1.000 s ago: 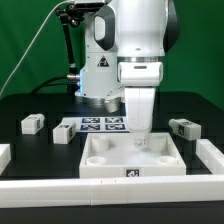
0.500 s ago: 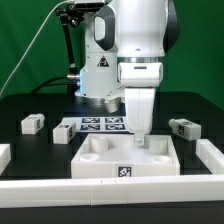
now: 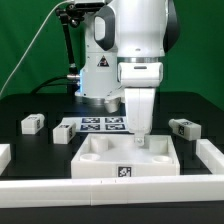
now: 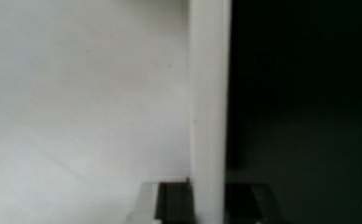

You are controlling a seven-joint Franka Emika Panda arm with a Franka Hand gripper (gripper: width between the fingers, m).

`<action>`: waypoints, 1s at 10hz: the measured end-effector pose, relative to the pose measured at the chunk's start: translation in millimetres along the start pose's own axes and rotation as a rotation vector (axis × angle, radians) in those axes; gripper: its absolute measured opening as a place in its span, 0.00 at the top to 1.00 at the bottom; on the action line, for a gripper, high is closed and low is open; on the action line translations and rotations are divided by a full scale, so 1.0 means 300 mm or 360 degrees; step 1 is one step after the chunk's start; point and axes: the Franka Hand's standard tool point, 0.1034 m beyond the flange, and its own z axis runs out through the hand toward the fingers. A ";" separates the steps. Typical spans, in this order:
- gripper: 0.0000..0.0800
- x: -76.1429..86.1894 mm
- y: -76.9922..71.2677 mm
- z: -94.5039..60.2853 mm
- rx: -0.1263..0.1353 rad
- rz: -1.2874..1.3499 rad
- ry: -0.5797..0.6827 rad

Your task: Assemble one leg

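While jaws low over tray (image 3: 95, 166), leg (image 3: 183, 128) well aside.

No words, brands or numbers are legible from my station. The only signs are square black-and-white marker tags. They stand on the thin flat white marker board (image 3: 100, 124), on the front wall of the large white square tray-like piece (image 3: 100, 165), and on three small white plastic legs, two at the exterior view's left (image 3: 33, 123) and one at its right (image 3: 184, 128). A dark sticker on the arm's white base housing (image 3: 100, 60) is too small to read.
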 end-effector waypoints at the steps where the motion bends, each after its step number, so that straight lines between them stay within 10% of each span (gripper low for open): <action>1: 0.92 0.007 0.005 -0.002 0.0051 -0.0099 -0.0036; 3: 0.92 0.050 0.024 -0.001 0.0157 -0.0182 -0.0091; 10: 0.92 0.114 0.046 0.002 0.0133 -0.0207 -0.0064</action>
